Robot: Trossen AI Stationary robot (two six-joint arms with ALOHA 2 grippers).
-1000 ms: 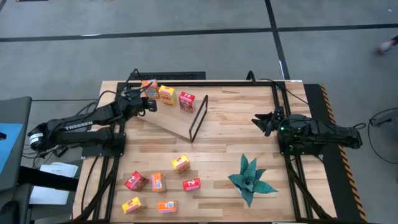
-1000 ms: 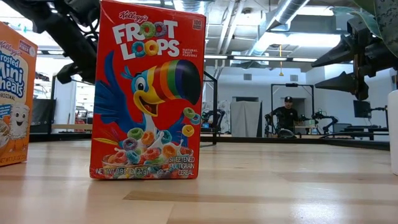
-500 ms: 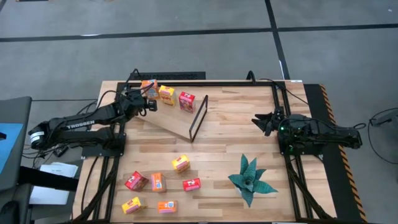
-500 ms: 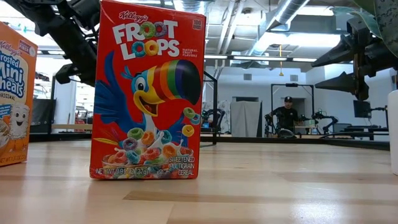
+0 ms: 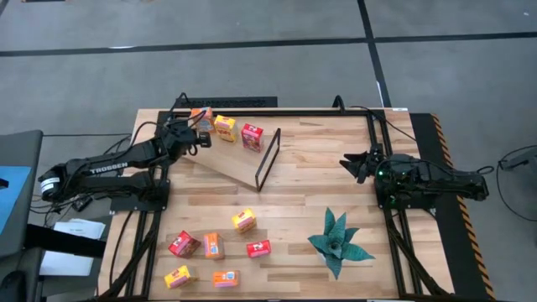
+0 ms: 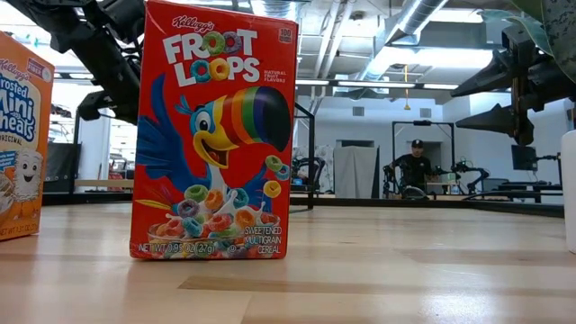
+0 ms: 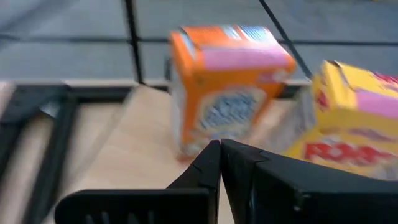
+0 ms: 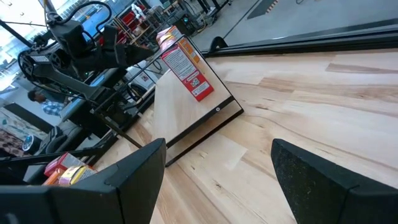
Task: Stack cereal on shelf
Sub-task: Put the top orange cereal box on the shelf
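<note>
The left gripper (image 5: 196, 140), fingers pinched shut on nothing, has eased slightly back from the orange box (image 5: 200, 116) standing at the shelf's (image 5: 228, 159) far-left corner. That box now stands free beside the yellow box (image 5: 225, 127) and red box (image 5: 252, 137): three placed. Six loose boxes (image 5: 214, 245) lie near of the shelf, still to fetch. The right gripper (image 5: 354, 165) waits well right of the shelf, fingers spread wide.

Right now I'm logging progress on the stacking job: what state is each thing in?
Shelf: standing level on the table.
Boxes on shelf: three, upright.
Boxes off shelf: six, scattered on the table.
Left tool: shut, empty, beside the orange box.
Right tool: open, empty, waiting.
Plant: standing on the table.
</note>
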